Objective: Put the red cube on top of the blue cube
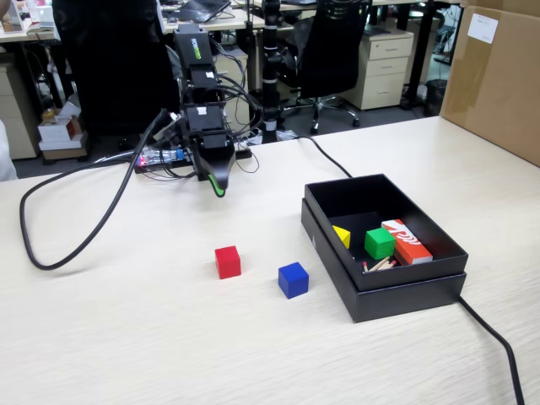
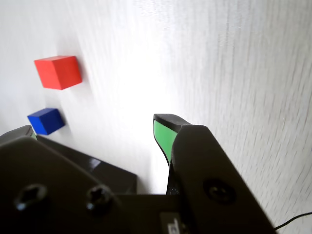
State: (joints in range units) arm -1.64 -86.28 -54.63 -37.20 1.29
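Note:
The red cube (image 1: 227,261) sits on the pale table, with the blue cube (image 1: 293,279) a short way to its right and slightly nearer the camera; they stand apart. My gripper (image 1: 215,181) hangs above the table behind the red cube, well clear of both cubes. In the wrist view the red cube (image 2: 58,72) and the blue cube (image 2: 46,121) lie at the left, outside the gripper (image 2: 95,126). Its jaws stand wide apart with nothing between them; one green-padded fingertip (image 2: 165,134) shows clearly.
An open black box (image 1: 384,283) stands right of the blue cube, holding a green cube (image 1: 379,243), a yellow piece (image 1: 342,236), a red-and-white carton (image 1: 407,240) and small sticks. A thick black cable (image 1: 76,228) loops at left. A cardboard box (image 1: 498,76) stands far right.

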